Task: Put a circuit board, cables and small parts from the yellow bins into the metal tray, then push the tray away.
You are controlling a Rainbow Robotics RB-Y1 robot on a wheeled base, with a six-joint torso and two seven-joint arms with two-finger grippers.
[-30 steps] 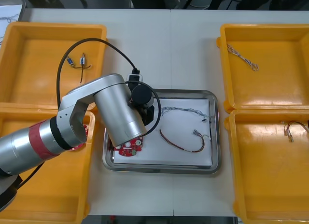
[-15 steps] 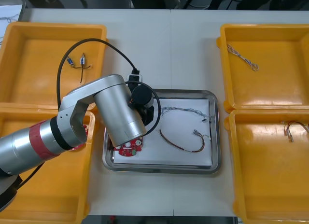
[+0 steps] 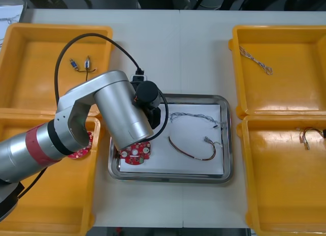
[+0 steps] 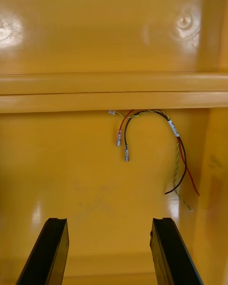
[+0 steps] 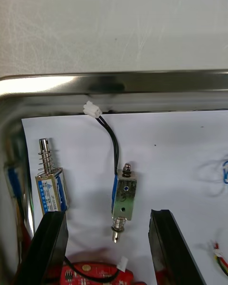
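Your L gripper [image 5: 110, 254] hangs spread over metal tray [image 5: 142, 83], small metal part [image 5: 124, 200] lying loose in its gap. R gripper [image 4: 110, 254] spread too, red and yellow cable [image 4: 176, 147] just ahead.

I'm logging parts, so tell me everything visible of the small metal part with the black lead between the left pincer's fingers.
The small boxy silver metal part lies flat on the white sheet in the shiny metal tray, between the open left pincer's black fingers, touching neither. A pin juts from each end, a blue strip runs along one side, and a thin black lead curves to a white plug near the tray's wall. A second small metal part with a spring lies beside it, apart.
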